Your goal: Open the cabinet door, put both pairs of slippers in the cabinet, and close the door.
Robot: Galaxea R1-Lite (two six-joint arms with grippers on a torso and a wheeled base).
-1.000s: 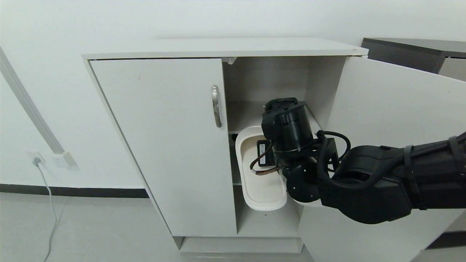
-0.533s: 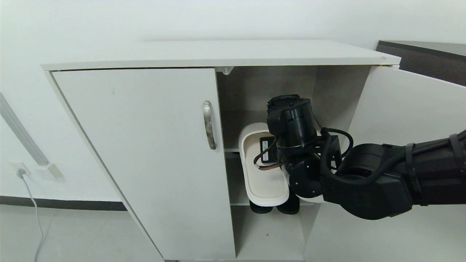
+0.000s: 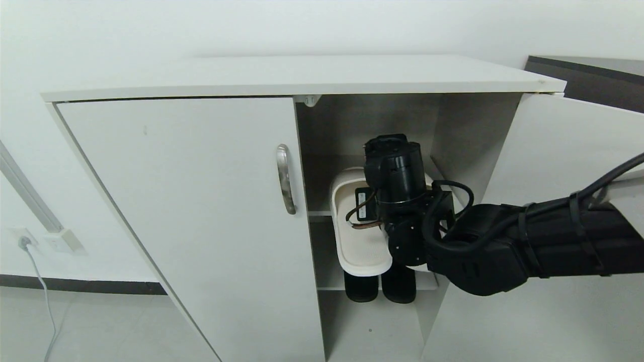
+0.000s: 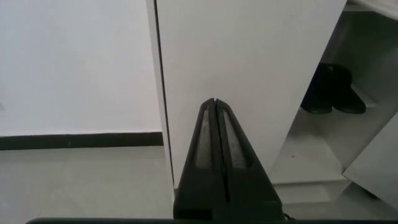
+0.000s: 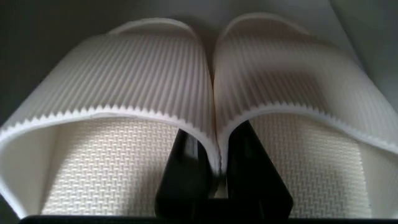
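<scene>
The white cabinet (image 3: pixel 302 75) has its left door (image 3: pixel 176 211) closed and its right door (image 3: pixel 553 151) swung open. My right gripper (image 5: pixel 214 168) is shut on the pair of white slippers (image 3: pixel 359 236), pinching the two adjoining strap walls (image 5: pixel 208 93) together. It holds them toes-first in the open half, at the level of the upper shelf. A pair of black slippers (image 3: pixel 380 286) stands on the shelf below, their heels at its front edge. My left gripper (image 4: pixel 214 109) is shut and empty, low in front of the closed door, with the black slippers (image 4: pixel 333 90) off to its side.
The closed door carries a metal handle (image 3: pixel 285 178) beside the opening. A wall socket with a cable (image 3: pixel 22 244) sits low on the wall at the left. A dark piece of furniture (image 3: pixel 593 75) stands behind the open door. Grey floor lies before the cabinet.
The head camera has shifted, so the cabinet looks larger and the black slippers have come into sight. Relative to the shelves, my right gripper has carried the white slippers farther in.
</scene>
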